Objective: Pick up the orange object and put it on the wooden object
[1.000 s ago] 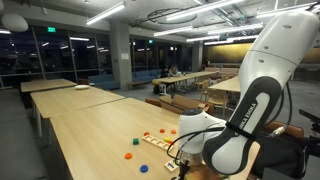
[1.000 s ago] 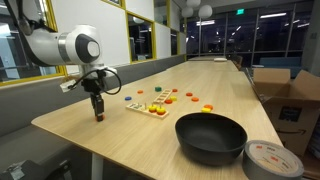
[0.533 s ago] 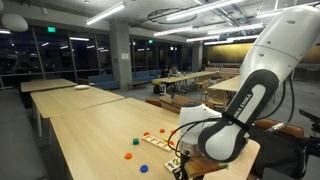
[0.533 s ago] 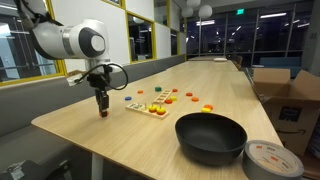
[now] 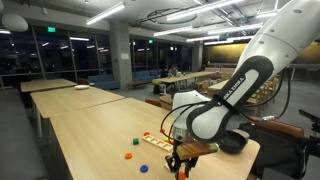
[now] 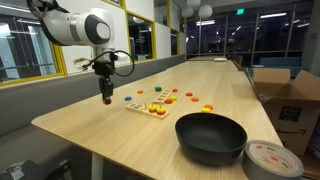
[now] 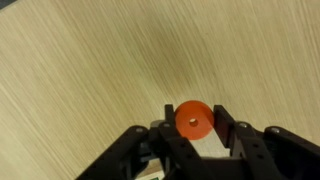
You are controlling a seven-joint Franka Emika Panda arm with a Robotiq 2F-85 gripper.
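Note:
My gripper (image 7: 192, 135) is shut on the orange object (image 7: 193, 119), a small orange ring held between the fingers above bare tabletop. In both exterior views the gripper (image 6: 106, 98) (image 5: 181, 165) hangs a little above the table, near its edge. The wooden object (image 6: 148, 107) is a pale piece with small coloured pegs, lying on the table a short way from the gripper. It also shows in an exterior view (image 5: 156, 141). At this size I cannot tell the block from a thinner board there.
Small coloured rings lie around the wooden piece: blue (image 6: 128, 98), green (image 6: 157, 90), red (image 6: 190, 97), and orange (image 5: 129, 154). A black bowl (image 6: 210, 137) and a round tin (image 6: 272, 160) stand at the table's near end. A cardboard box (image 6: 287, 95) stands beside the table.
My gripper was down at the tabletop and has risen with the orange ring in it, shifting slightly toward the wooden piece.

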